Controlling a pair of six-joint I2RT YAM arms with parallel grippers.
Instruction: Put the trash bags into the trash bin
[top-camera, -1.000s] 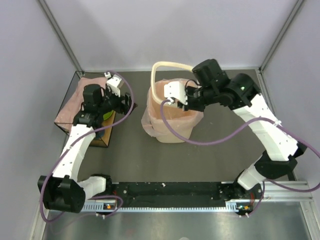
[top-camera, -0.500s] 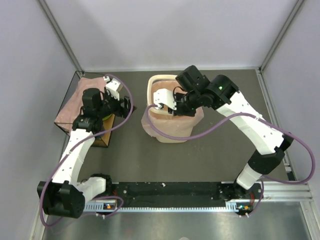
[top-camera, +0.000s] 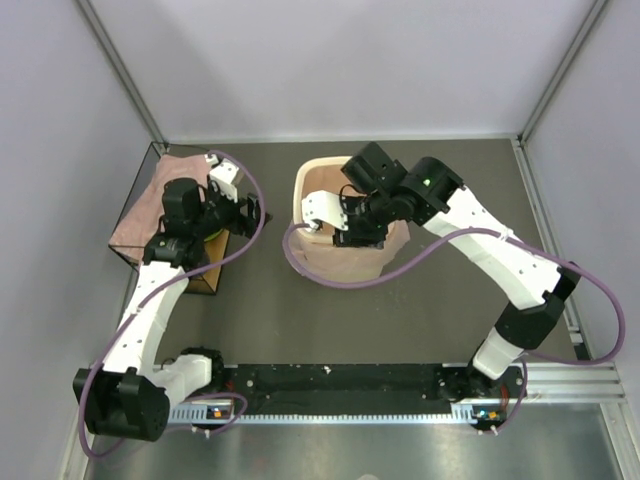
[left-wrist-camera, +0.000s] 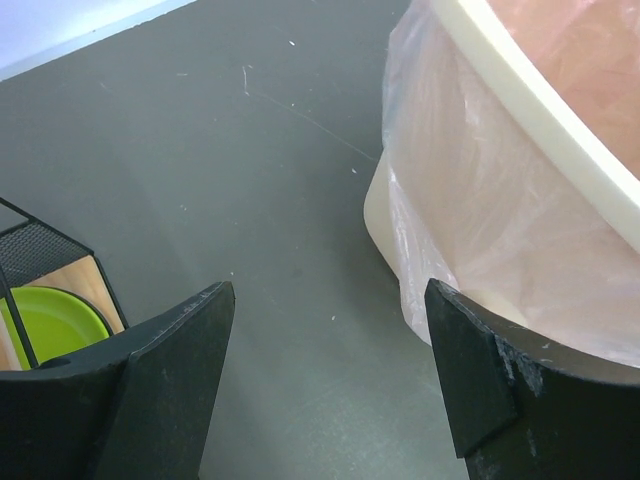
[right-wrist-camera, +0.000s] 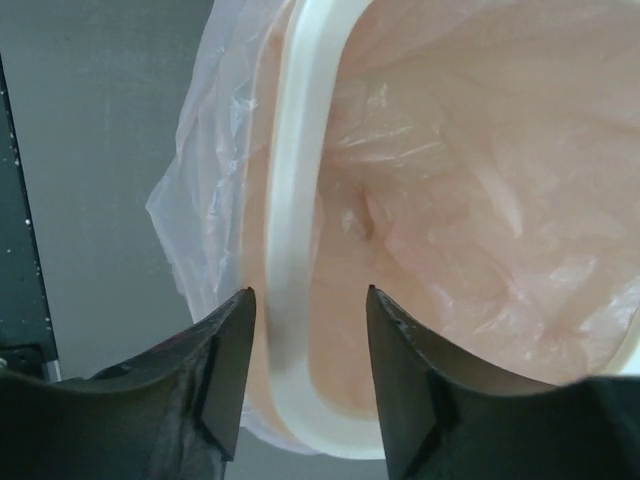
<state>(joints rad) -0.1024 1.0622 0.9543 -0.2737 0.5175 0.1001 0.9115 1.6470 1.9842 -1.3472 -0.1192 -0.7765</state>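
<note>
The cream trash bin stands mid-table, lined with a pale pink trash bag whose edge hangs over the outside. My right gripper hovers over the bin's near side. Its jaws are open and straddle the cream rim without touching it, midway. More pink trash bags lie folded on the wire box at the left. My left gripper hangs open between that box and the bin, over bare table, holding nothing.
The dark wire-framed box with orange-brown sides sits at the left; a lime-green dish shows inside it. Grey walls close in the table on three sides. A purple cable loops in front of the bin.
The cream rim, held tilted up behind the bin a second ago, now sits down on the bin. My right gripper came forward and lower and its jaws opened. The left arm barely moved.
</note>
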